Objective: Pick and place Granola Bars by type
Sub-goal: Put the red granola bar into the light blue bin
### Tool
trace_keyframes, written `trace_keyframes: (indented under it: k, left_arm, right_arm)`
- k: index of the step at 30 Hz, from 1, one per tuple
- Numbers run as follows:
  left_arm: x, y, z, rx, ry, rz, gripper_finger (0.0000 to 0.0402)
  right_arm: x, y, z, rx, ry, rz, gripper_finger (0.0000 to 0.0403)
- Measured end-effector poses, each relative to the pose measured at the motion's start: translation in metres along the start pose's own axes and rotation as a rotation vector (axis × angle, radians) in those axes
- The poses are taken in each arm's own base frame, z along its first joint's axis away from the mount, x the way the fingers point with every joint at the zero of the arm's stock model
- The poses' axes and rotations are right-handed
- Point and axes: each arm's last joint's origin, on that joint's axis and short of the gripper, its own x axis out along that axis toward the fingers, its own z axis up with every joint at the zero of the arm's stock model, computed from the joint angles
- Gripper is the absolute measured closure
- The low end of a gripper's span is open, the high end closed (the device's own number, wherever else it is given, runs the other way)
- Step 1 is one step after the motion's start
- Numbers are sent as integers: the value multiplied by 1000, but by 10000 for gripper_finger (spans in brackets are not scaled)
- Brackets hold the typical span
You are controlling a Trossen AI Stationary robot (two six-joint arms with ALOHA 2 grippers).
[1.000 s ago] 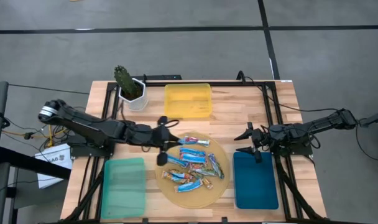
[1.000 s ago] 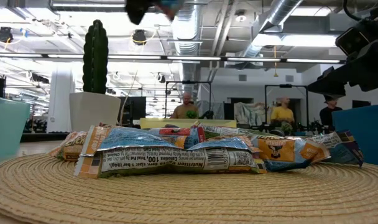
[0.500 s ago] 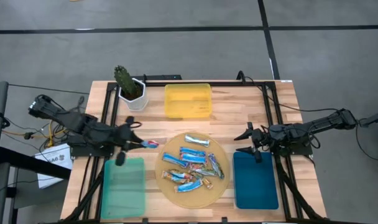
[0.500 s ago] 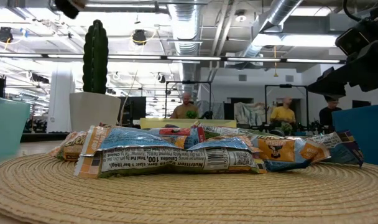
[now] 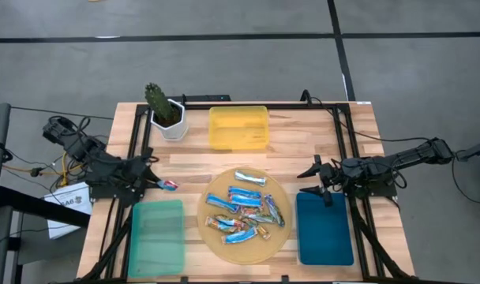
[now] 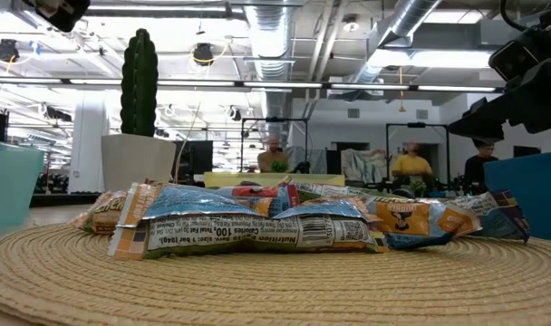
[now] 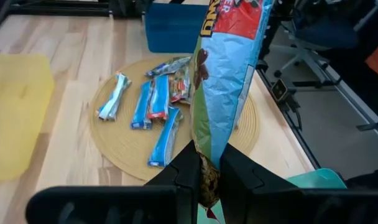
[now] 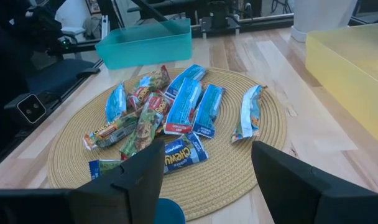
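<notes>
Left gripper (image 5: 155,184) over the bench's (image 5: 303,150) left part, just above the green tray's (image 5: 156,237) far edge. Fingers pinched tight on one bar (image 7: 229,87): blue wrapper with red at one end, clamped by its lower end and standing up between the fingers in the left wrist view; from above its free end (image 5: 170,186) points toward the mat.

Mat (image 5: 216,244): round, woven, mid-bench. The other bars (image 5: 244,209) lie on it in a loose heap, some overlapping; one blue-white bar (image 5: 249,177) lies apart near the mat's far rim. Blue-white, blue with red, and brownish-gold wrappers visible.

Right gripper (image 5: 320,181) over the bench's right side, just beyond the blue tray's (image 5: 325,233) far edge and beside the mat. Fingers spread wide, nothing between them.

Yellow tray (image 5: 238,128) at the far middle of the bench. Potted cactus (image 5: 164,110) at the far left corner.

People (image 6: 411,165) stand in the room behind, seen in the low view.
</notes>
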Motion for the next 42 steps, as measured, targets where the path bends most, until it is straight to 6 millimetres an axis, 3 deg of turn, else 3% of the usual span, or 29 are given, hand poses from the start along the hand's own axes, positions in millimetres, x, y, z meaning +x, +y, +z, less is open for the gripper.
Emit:
trace_keyframes:
  k: [7, 20, 27, 35, 42]
  left_arm:
    - [2, -1, -7, -77, 85, -7, 372]
    - [10, -14, -30, -505, 510, -58, 372]
    - [10, -23, -40, -573, 720, -65, 372]
    - [8, -27, -42, -579, 714, -48, 372]
    - [22, -33, -43, -502, 717, 42, 372]
  right_arm:
    - [0, 0, 0, 0, 0, 0, 168]
    - [0, 0, 0, 0, 0, 0, 168]
    - [0, 0, 0, 0, 0, 0, 168]
    - [0, 0, 0, 0, 0, 0, 168]
    - [0, 0, 0, 0, 0, 0, 168]
